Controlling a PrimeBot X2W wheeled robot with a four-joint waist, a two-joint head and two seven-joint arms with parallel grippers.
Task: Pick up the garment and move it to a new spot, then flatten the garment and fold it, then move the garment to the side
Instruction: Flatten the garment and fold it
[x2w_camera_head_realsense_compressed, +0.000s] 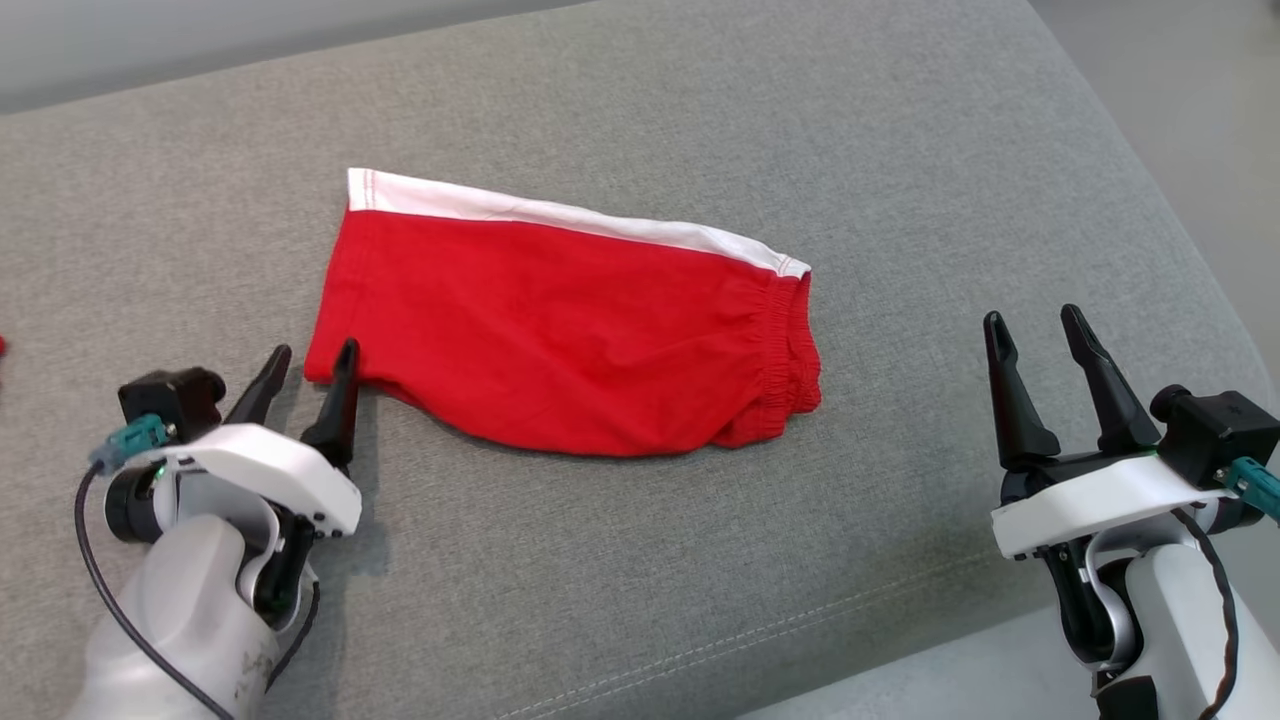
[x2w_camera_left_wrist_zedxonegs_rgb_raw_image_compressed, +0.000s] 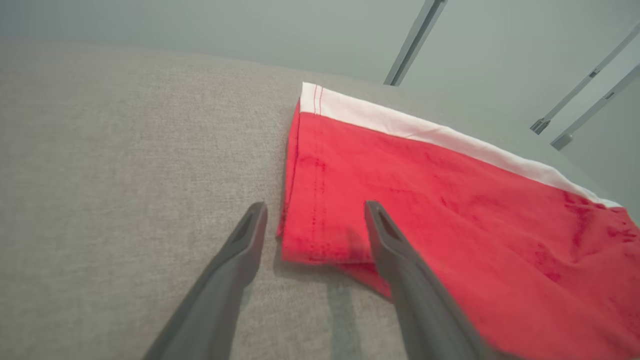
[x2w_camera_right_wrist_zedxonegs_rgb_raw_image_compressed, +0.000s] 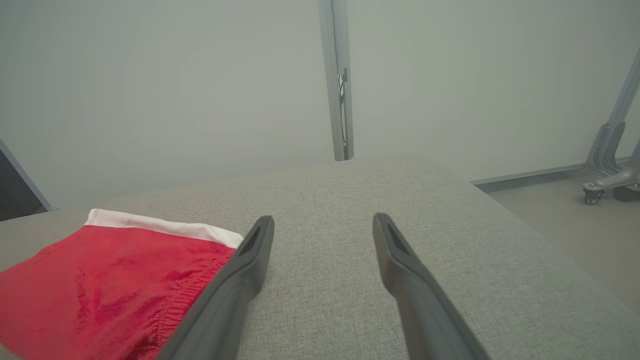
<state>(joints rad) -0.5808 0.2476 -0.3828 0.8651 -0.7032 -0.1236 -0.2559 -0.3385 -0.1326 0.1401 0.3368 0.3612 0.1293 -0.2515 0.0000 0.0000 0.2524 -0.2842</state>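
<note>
The garment (x2w_camera_head_realsense_compressed: 565, 335) is a pair of red shorts with a white side stripe, folded flat on the grey cushion (x2w_camera_head_realsense_compressed: 700, 120). It also appears in the left wrist view as the garment (x2w_camera_left_wrist_zedxonegs_rgb_raw_image_compressed: 450, 210) and in the right wrist view as the garment (x2w_camera_right_wrist_zedxonegs_rgb_raw_image_compressed: 110, 280). My left gripper (x2w_camera_head_realsense_compressed: 312, 358) stands open at the garment's near left corner, one fingertip by the hem; the left gripper (x2w_camera_left_wrist_zedxonegs_rgb_raw_image_compressed: 315, 212) straddles that corner. My right gripper (x2w_camera_head_realsense_compressed: 1035, 325) is open, well to the right of the waistband, above bare cushion; the right gripper (x2w_camera_right_wrist_zedxonegs_rgb_raw_image_compressed: 322, 225) holds nothing.
The cushion's front edge (x2w_camera_head_realsense_compressed: 800, 650) runs close to both arms, and its right edge drops to the floor (x2w_camera_head_realsense_compressed: 1200, 120). A metal frame with a castor (x2w_camera_right_wrist_zedxonegs_rgb_raw_image_compressed: 607, 170) stands on the floor beyond the cushion. A small red bit (x2w_camera_head_realsense_compressed: 2, 347) shows at the far left.
</note>
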